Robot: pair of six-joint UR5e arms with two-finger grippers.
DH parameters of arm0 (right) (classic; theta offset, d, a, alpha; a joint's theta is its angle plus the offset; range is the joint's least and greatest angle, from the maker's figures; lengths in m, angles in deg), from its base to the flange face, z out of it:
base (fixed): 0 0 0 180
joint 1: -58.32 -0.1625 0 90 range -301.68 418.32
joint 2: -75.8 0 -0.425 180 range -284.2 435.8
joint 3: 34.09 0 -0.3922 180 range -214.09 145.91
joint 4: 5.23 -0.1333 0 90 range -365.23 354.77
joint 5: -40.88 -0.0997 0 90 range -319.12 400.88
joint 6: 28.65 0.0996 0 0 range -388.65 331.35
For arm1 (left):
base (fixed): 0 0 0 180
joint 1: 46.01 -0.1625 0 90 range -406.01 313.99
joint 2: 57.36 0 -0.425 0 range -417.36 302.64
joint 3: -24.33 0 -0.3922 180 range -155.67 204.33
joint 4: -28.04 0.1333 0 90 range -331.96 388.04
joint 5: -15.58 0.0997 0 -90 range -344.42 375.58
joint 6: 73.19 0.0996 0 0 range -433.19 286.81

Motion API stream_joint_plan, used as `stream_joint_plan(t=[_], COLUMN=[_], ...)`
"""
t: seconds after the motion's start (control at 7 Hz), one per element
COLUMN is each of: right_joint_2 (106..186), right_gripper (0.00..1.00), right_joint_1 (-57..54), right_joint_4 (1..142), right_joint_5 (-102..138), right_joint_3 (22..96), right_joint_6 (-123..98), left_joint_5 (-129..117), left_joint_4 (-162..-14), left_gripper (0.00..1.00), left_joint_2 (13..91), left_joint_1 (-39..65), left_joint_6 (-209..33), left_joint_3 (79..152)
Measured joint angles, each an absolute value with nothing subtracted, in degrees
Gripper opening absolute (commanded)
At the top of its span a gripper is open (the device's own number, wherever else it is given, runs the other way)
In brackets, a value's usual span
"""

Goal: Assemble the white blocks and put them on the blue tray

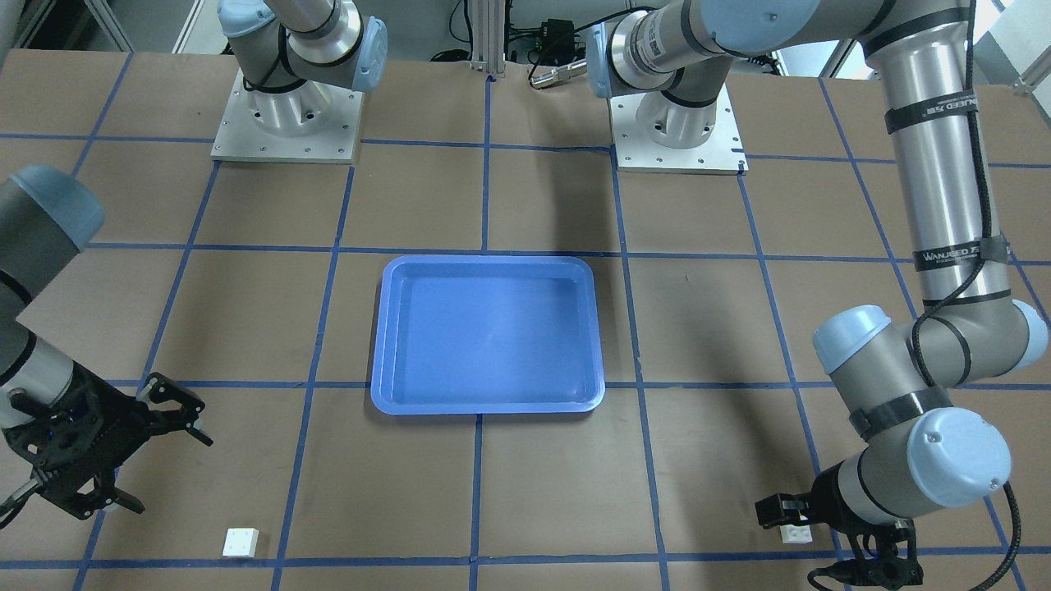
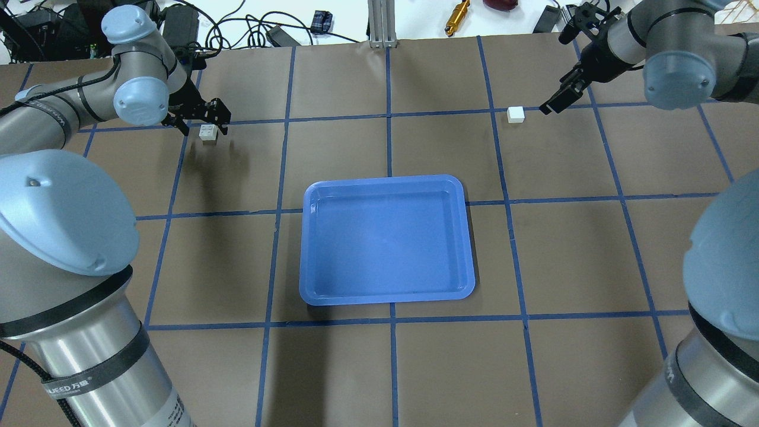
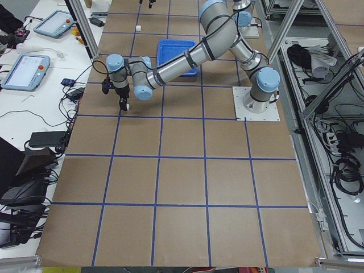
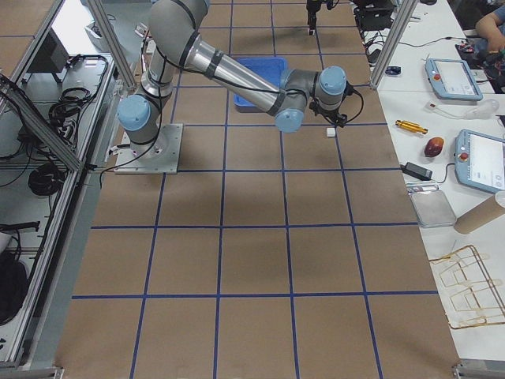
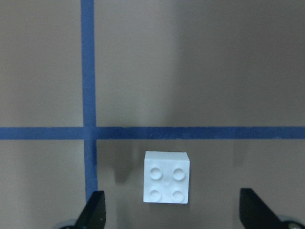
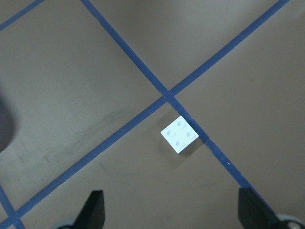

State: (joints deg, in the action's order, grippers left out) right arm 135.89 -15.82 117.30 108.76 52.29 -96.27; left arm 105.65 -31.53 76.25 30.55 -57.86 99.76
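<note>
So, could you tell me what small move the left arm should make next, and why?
Probably lower the left gripper straight down, jaws open. In the wrist view its white block lies studs up, roughly centred between the fingers and square to them, not yet gripped, so a short descent should bracket it for closing.

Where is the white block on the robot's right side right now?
The white block lies upper right in the overhead view, beside a tape crossing, just ahead of the right gripper, whose jaws are open.
</note>
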Motion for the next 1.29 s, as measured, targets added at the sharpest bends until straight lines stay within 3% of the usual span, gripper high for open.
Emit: stream_joint_plan(t=[0.14,0.29,0.57,1.0,1.29], right_joint_2=[135.0,133.9,130.3,126.6,124.1], right_gripper=[0.94,1.00,1.00,1.00,1.00], right_joint_1=[-15.8,-15.8,-15.8,-15.6,-15.3], right_joint_4=[117.3,117.3,117.3,116.8,116.6], right_joint_5=[108.7,108.4,105.9,102.1,98.8], right_joint_3=[51.7,51.1,48.3,45.9,45.2], right_joint_6=[-100.9,-106.6,-115.2,-116.9,-117.5], left_joint_5=[105.7,105.7,105.6,105.6,104.7], left_joint_4=[-31.5,-31.3,-30.3,-30.1,-31.3], left_gripper=[0.71,0.64,0.38,0.27,0.27], left_joint_2=[76.5,76.5,76.6,76.4,75.9], left_joint_1=[30.5,30.5,30.5,30.5,30.6], left_joint_6=[-56.9,-56.2,-53.9,-53.9,-56.6], left_joint_3=[99.7,99.7,99.6,99.3,97.9])
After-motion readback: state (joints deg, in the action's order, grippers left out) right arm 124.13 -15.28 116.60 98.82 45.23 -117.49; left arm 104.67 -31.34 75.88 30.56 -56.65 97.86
